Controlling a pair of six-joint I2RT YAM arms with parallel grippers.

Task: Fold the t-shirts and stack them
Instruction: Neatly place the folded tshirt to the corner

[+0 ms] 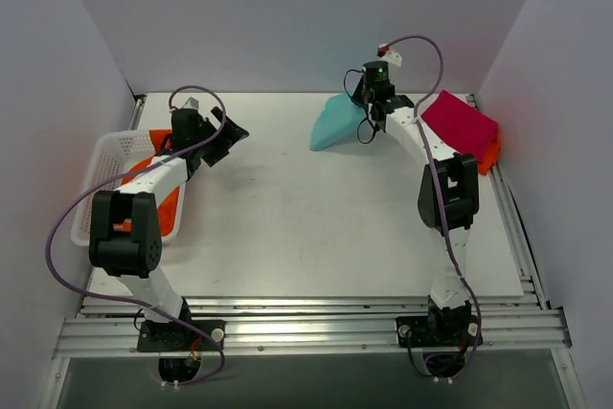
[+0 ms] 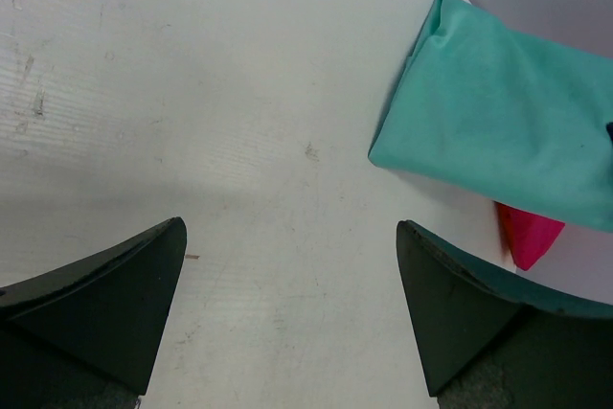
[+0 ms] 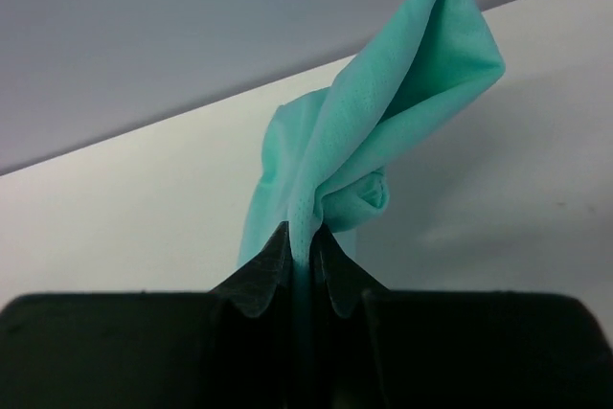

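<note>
The folded teal t-shirt (image 1: 335, 123) lies at the back of the table, its right edge lifted. My right gripper (image 1: 365, 110) is shut on that edge; in the right wrist view the cloth (image 3: 383, 122) rises bunched from between the closed fingertips (image 3: 305, 233). A folded magenta t-shirt (image 1: 459, 124) rests on an orange t-shirt (image 1: 491, 154) at the back right. My left gripper (image 1: 232, 140) hovers open over bare table, left of the teal shirt (image 2: 488, 131), nothing between its fingers (image 2: 289, 227). A corner of the magenta shirt (image 2: 527, 237) shows beyond it.
A white mesh basket (image 1: 103, 168) stands at the left edge with orange cloth (image 1: 169, 208) in it, under the left arm. Grey walls close the table on the left, back and right. A metal rail (image 1: 316, 328) runs along the near edge.
</note>
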